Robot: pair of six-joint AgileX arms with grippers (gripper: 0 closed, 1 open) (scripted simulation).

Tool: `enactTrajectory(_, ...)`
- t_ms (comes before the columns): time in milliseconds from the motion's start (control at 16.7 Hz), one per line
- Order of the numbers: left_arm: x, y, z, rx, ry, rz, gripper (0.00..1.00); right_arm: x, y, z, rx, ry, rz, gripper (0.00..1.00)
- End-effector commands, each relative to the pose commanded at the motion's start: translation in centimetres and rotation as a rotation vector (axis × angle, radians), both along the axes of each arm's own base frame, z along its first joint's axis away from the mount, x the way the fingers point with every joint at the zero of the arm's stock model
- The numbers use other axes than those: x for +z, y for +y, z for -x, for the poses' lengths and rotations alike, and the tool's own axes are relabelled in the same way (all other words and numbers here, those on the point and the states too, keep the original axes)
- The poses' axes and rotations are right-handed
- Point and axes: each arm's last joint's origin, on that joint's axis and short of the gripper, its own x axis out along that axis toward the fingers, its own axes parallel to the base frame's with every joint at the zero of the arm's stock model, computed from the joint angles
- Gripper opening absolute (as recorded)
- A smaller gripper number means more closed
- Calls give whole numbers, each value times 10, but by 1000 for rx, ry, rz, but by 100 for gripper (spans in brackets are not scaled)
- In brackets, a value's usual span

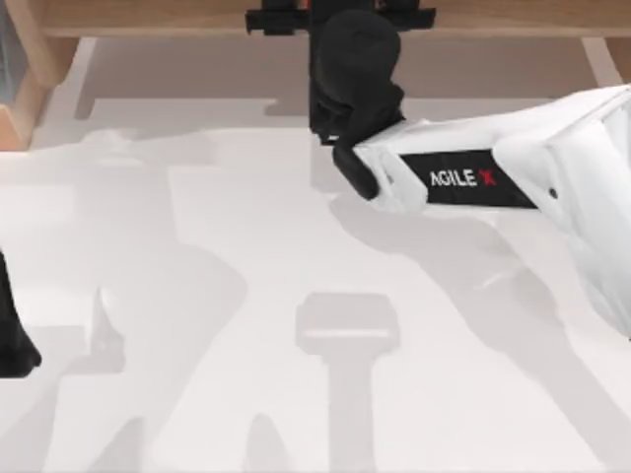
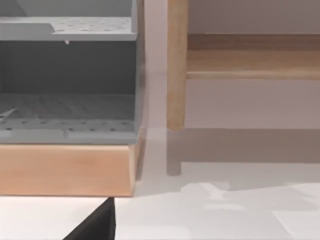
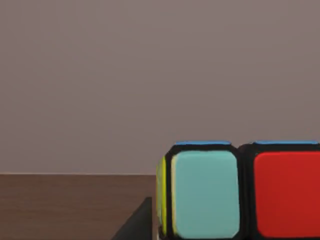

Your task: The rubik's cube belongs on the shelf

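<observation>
The right gripper (image 1: pixel 340 20) reaches to the far shelf (image 1: pixel 148 18), its wrist view showing the cube (image 3: pixel 240 192) close up (teal and red stickers) over a brown board; whether it pinches the cube I cannot tell. The left arm (image 1: pixel 15 340) sits at the left edge.

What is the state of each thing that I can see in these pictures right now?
Small rubik's cube with red, light blue and yellow stickers: close in front of the right tool, beside a brown wooden surface; whether it is gripped cannot be told.
Long light-brown wooden shelf: standing along the far edge of the white table.
Right tool: reached to the shelf.
Left tool: parked at the table's left edge.
Grey perforated rack: sitting on a wooden base.
</observation>
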Motion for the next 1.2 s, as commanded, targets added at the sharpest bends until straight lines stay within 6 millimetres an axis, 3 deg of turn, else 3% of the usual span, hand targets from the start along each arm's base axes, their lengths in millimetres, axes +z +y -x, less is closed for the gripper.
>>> enactTrajectory(120, 0, 0, 0, 0, 0, 0, 100, 0, 0, 0, 0, 0, 0, 100)
enactTrajectory(660, 0, 0, 0, 0, 0, 0, 100, 0, 2, 1, 4, 0, 0, 100)
enactTrajectory(780, 0, 0, 0, 0, 0, 0, 100, 4, -6, 1, 6, -12, 16, 100)
enactTrajectory(960, 0, 0, 0, 0, 0, 0, 100, 17, -37, 0, 7, -61, 82, 100)
enactTrajectory(1200, 0, 0, 0, 0, 0, 0, 100, 41, -114, 4, -27, -165, 259, 100)
